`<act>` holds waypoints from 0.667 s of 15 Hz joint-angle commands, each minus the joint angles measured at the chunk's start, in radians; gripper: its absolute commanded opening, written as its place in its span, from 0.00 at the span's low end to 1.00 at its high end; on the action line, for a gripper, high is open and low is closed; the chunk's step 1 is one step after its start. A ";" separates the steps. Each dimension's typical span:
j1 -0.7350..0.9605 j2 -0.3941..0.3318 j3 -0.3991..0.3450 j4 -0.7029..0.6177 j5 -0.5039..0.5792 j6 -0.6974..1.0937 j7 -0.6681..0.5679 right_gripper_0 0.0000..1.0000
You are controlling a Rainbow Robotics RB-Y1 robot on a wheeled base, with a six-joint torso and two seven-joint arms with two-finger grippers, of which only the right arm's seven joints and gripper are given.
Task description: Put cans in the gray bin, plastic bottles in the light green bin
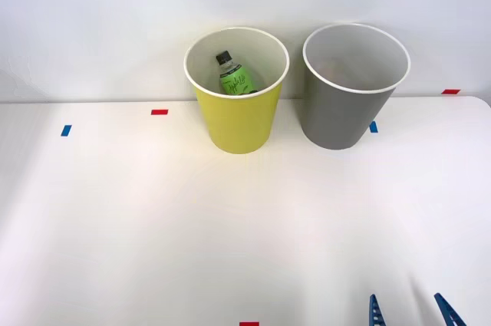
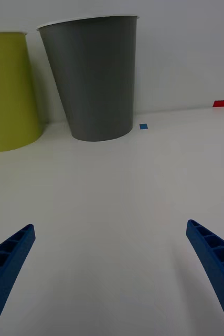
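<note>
Plastic bottle (image 1: 234,77) rests inside light green bin (image 1: 238,123), sorted; gray bin (image 1: 337,123) at its 3 o'clock. Right gripper (image 1: 410,312) spread, empty.

A plain white wall (image 1: 115,11) rises behind the white table (image 1: 153,218), which bears small red and blue tape marks (image 1: 159,112).

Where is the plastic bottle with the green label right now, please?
In the front view, the plastic bottle stands inside the light green bin, at the back of the table, to the left of the gray bin.
</note>
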 commanded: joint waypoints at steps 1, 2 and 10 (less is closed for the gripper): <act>0.000 0.000 0.000 0.000 0.000 0.000 0.000 1.00; 0.000 0.000 0.000 0.000 0.000 0.000 0.000 1.00; 0.000 0.000 0.000 0.000 0.000 0.000 0.000 1.00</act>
